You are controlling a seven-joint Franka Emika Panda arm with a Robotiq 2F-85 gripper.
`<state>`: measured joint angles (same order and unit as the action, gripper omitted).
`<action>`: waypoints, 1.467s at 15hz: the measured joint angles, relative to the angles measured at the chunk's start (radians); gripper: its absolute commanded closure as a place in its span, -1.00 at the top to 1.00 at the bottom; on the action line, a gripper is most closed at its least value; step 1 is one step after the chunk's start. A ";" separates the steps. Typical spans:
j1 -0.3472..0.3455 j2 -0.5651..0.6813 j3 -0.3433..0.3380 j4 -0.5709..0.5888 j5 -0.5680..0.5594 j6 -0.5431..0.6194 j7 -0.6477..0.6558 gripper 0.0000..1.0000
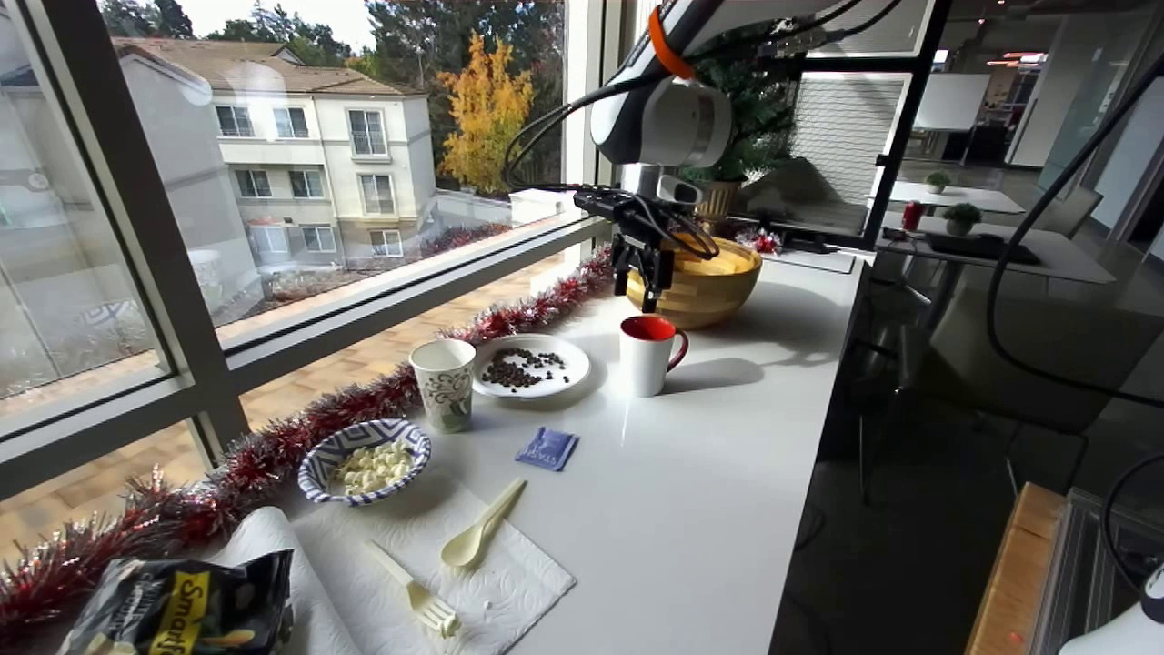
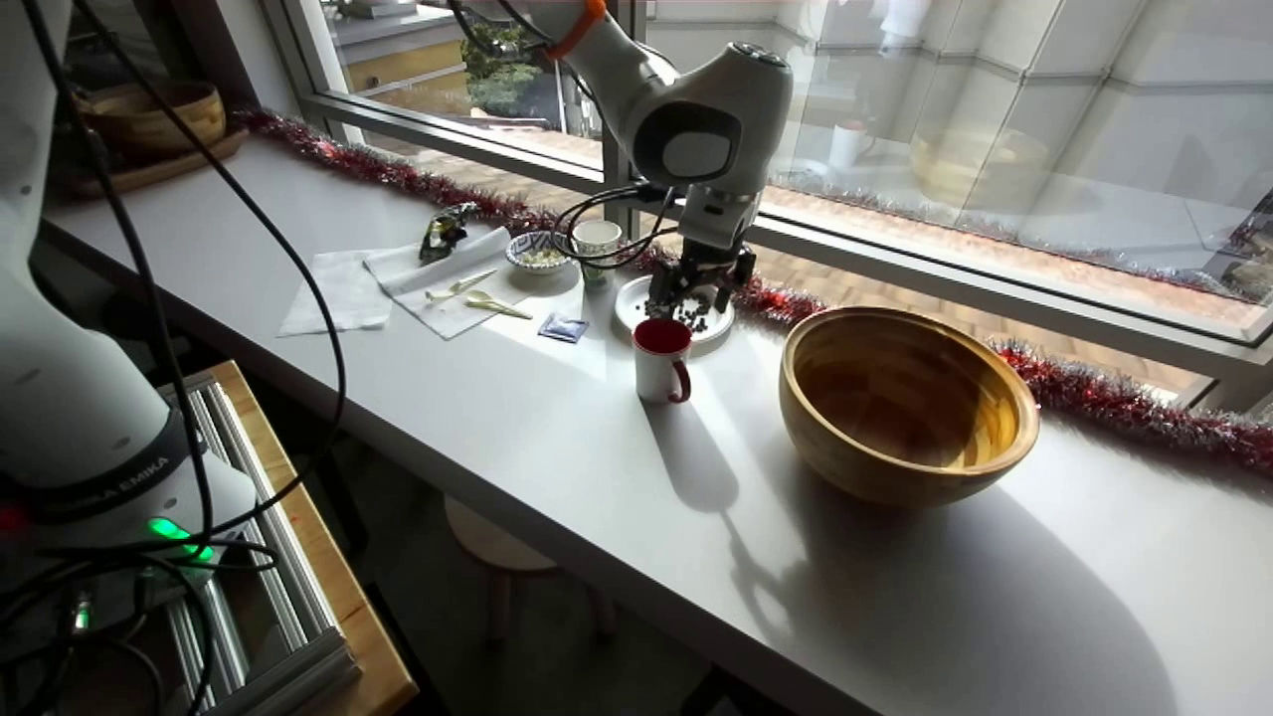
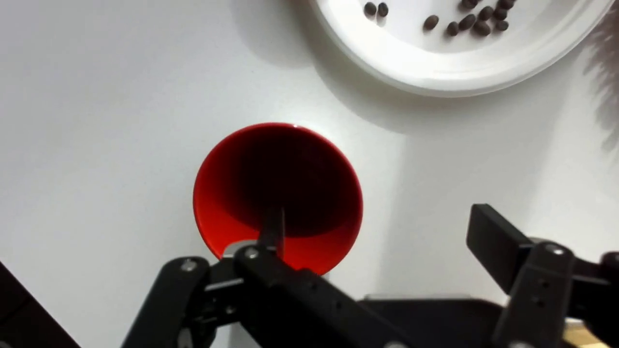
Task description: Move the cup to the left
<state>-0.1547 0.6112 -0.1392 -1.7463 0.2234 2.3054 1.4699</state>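
Observation:
The cup is a white mug with a red interior and red handle. It stands upright on the table in both exterior views [image 1: 644,368] [image 2: 654,376]. In the wrist view I look down into its red mouth [image 3: 285,193]; its handle is hidden there. My gripper [image 1: 637,296] is open and empty, pointing down above the mug's level. It also shows in an exterior view [image 2: 691,296]. In the wrist view the gripper [image 3: 378,215] has one finger over the mug's opening and the other over bare table. That finger is above the rim, not inside it.
A white plate with dark beans [image 1: 582,368] lies beside the mug. A wooden bowl [image 2: 845,447] stands on the handle side. A patterned paper cup [image 1: 446,387], a popcorn bowl [image 1: 314,487], a blue packet [image 1: 547,448] and plastic cutlery are farther along. Tinsel [image 1: 346,414] lines the window.

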 measured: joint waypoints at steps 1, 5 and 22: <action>-0.003 0.015 0.000 0.018 0.016 -0.004 0.000 0.60; -0.011 0.069 0.000 0.085 0.054 -0.042 0.000 0.33; -0.025 0.135 0.000 0.183 0.057 -0.162 0.000 -0.96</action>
<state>-0.1799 0.7464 -0.1397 -1.5631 0.2802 2.1433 1.4695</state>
